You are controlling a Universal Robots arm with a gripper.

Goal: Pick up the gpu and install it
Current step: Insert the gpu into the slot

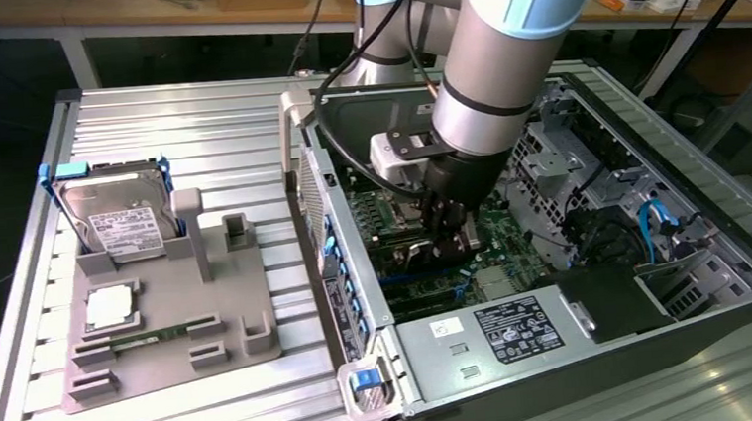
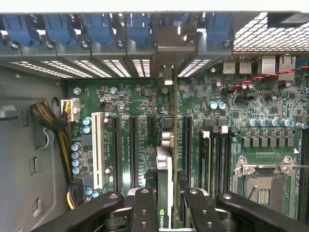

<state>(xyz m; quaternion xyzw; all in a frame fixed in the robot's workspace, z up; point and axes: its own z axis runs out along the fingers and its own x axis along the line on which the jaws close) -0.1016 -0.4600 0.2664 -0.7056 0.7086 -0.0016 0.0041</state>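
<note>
on the exterior view's left a grey tray (image 1: pixel 156 370) sits on the ribbed metal surface (image 1: pixel 145 127). in it: a hard drive (image 1: pixel 119 226) w/ white label propped up at the far end, a silver cpu chip (image 1: pixel 110 307) lying flat nearer, and a narrow green memory stick (image 1: pixel 144 338) flat just in front of the chip.

just right of the tray the open pc case (image 1: pixel 341 273) lies on its side, motherboard (image 1: pixel 400 268) facing up. the arm (image 1: pixel 498 53) comes down into the middle of it, pincer (image 1: pixel 441 238) low over the board.

wrist view: the gpu (image 2: pixel 163 166) is inside the case, clamped in the pincer (image 2: pixel 166 205), w/ black fingers (image 2: pixel 145 212) on both flat sides, so the grip is narrow and closed on the card. the card stands on edge, seen edge-on, over the board betw. long black slots (image 2: pixel 133 150). its long axis runs parallel w/ the slots, from the pincer straight toward the case's rear wall w/ its row of blue clips (image 2: pixel 96 29). the far end, w/ the grey metal bracket, is up at that wall. can't tell if the card's lower edge is seated in a slot.

at the exterior view's right, blue cables (image 1: pixel 653 223) sit by the drive bays.
</note>
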